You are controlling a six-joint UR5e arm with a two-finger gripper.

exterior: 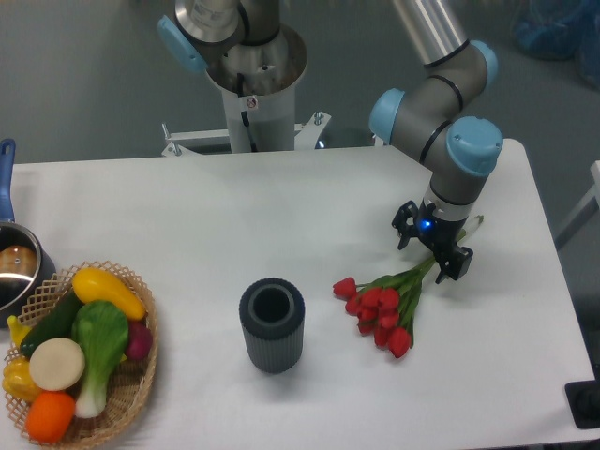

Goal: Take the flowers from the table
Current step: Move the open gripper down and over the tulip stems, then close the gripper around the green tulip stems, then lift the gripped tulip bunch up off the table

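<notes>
my claw [432,253] over stem end of flowers [385,308], fingers spread wide, one each side of green stems, gripping nothing. blue light glowing on wrist. flowers lying flat on white desk [281,216], right of middle, red buds pointing toward front-left, stems running up toward my claw. dark ribbed vase [272,324] standing upright left of buds, near but apart. wicker basket [127,394] of toy veggies at front-left corner. pot [13,272] with blue handle at left edge, just behind basket.
</notes>
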